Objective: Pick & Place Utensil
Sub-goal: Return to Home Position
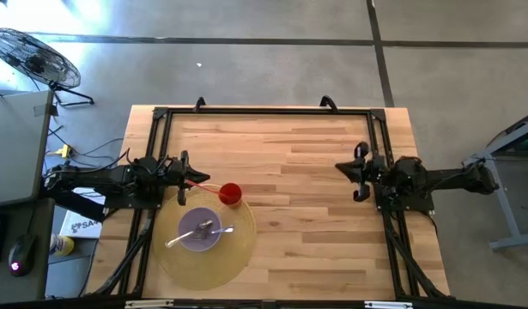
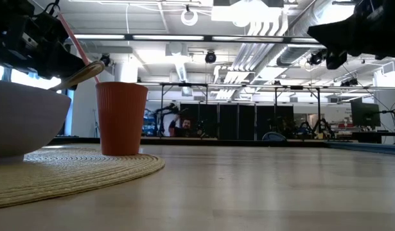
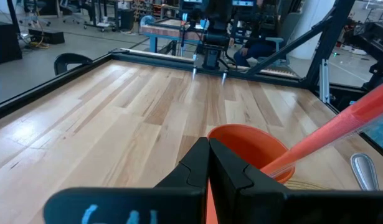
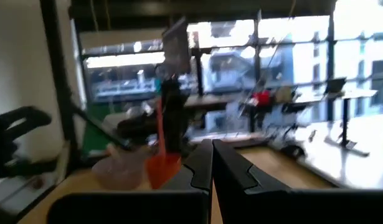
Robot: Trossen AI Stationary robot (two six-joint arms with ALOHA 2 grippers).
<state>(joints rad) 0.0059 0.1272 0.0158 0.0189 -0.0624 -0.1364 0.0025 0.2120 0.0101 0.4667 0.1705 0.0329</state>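
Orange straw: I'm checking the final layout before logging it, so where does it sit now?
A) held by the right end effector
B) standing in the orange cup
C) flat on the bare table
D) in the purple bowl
B: the orange straw leans out of the orange cup, which stands on the woven mat.

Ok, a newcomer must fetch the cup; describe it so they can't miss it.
On the wooden table, a round woven mat lies beside the left gripper; the right gripper sits opposite. At the mat's edge nearest the left gripper stands the orange cup: tall, upright, a straw leaning out, unlike the low purple bowl beside it.
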